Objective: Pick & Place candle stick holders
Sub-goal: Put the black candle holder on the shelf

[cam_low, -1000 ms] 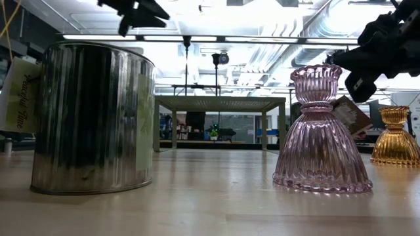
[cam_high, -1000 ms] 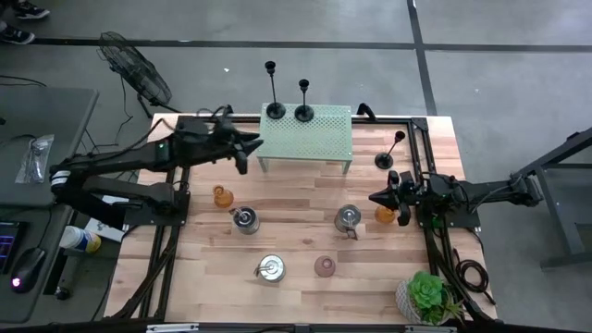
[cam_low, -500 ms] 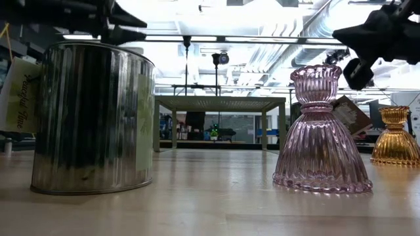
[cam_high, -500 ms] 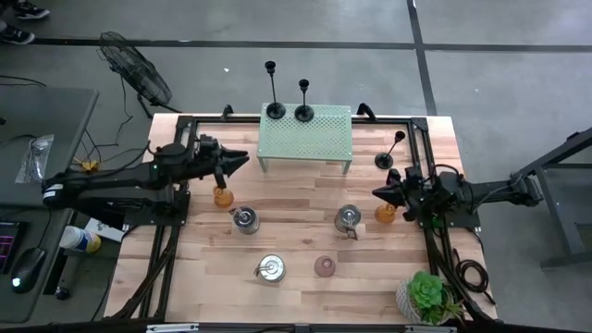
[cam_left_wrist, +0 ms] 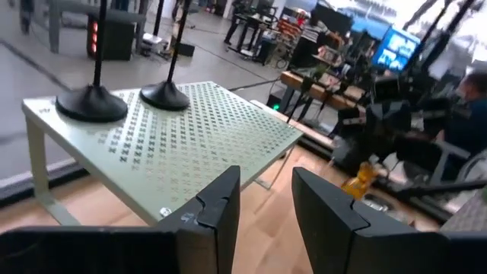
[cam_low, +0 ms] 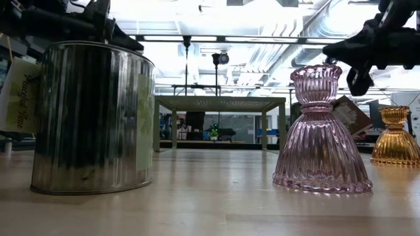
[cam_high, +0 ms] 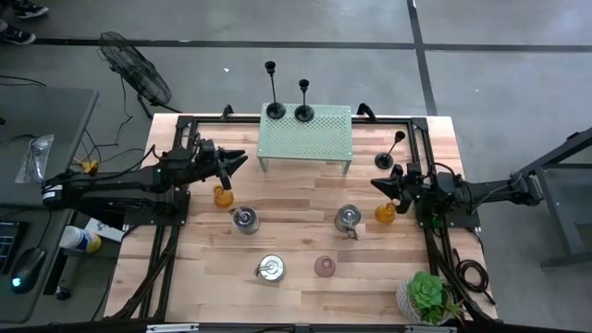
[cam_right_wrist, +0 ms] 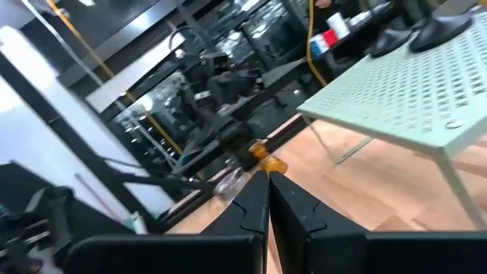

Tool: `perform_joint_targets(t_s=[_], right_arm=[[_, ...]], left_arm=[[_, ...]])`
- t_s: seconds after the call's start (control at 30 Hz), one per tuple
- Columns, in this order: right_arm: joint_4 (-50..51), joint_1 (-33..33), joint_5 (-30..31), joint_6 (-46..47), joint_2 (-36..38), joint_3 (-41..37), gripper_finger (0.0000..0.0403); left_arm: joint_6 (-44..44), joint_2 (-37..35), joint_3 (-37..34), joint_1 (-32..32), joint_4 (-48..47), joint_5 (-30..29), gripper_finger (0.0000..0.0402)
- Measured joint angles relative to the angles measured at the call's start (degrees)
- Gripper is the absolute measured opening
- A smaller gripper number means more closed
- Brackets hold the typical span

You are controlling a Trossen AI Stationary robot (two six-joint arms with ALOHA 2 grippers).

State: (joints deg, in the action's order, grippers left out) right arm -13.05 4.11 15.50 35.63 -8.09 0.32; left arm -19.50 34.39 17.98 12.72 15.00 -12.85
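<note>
A: Candlesticks located? Three tall thin black metal candlesticks are expected.

B: Two are seen standing upright on the pale green perforated metal stand at the table's far edge: first candlestick, second candlestick, bases side by side near the stand's far-left corner. The third candlestick is stood on the wooden table, right of the stand, apart from it.

A: Left gripper?

B: Left gripper is held above the table, left of the stand, near an amber glass holder. Jaws are parted by a narrow gap, nothing between them. The stand and two candlestick bases are seen ahead of its fingers in the left wrist view.

A: Right gripper?

B: Right gripper is held just beside the third candlestick's base, above a second amber glass holder. Fingers are pressed together, nothing clamped.

A: Other items on the table?

B: Ribbed metal tin, pink ribbed glass holder, two small metal pots, potted green plant at the near-right corner.
</note>
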Motion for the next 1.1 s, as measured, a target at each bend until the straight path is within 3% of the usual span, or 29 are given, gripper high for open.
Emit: perform_joint_targets(t_s=[0.27,0.57,0.87,1.1], right_arm=[[10.68,0.01,8.18,-2.23,-3.54,3.84,0.0004],[20.35,0.01,21.80,-2.40,-9.82,7.65,0.0004],[19.84,0.01,18.21,1.71,-11.00,7.67,0.0004],[20.14,0.01,16.94,-2.68,-10.98,7.76,0.0004]], left_arm=[[7.31,0.00,0.00,0.00,-0.12,4.73,0.0118],[7.85,0.02,0.00,-0.01,-0.17,7.95,0.0118],[7.70,0.04,0.00,0.00,-0.17,7.99,0.0118],[7.69,0.04,0.02,-0.01,-0.18,7.96,0.0118]])
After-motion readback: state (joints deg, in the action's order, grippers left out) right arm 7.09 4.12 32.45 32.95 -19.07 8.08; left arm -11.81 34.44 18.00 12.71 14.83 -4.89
